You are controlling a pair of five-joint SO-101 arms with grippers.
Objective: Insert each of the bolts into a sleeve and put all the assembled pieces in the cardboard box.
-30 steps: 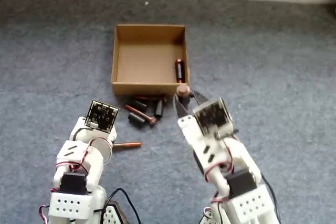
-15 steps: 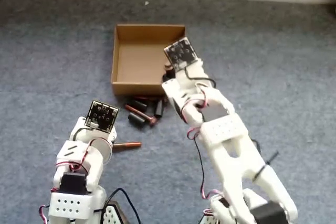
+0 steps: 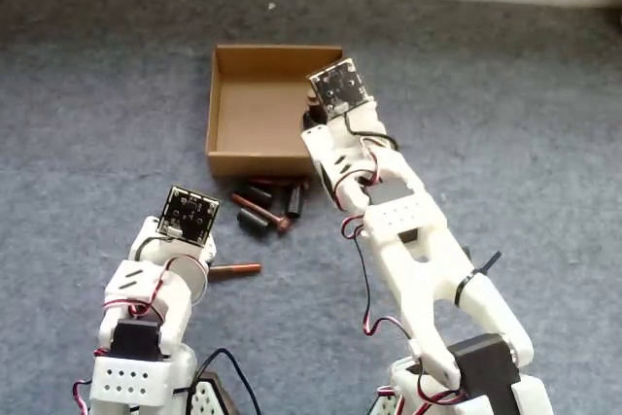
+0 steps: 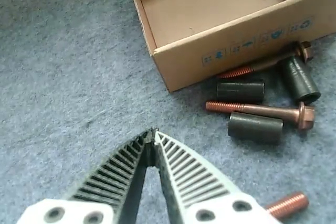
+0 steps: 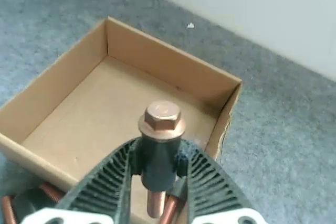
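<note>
Left hand (image 4: pixel 152 139) closed and empty above carpet (image 4: pixel 68 77). Beyond it: loose bolts (image 4: pixel 261 109), sleeves (image 4: pixel 255 127), cardboard box (image 4: pixel 236 43).

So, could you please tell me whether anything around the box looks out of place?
Nothing looks damaged or spilled. One bolt lies alone near the left arm, apart from the pile of bolts and sleeves against the front wall of the cardboard box.

You've got a grey carpet (image 3: pixel 505 123); cardboard box (image 3: pixel 253 162) sits on it; just beside its arm-side wall, three dark sleeves (image 4: pixel 255 127) and two copper bolts (image 4: pixel 262 109) lie clustered; one lone bolt (image 3: pixel 235 268) lies apart.
</note>
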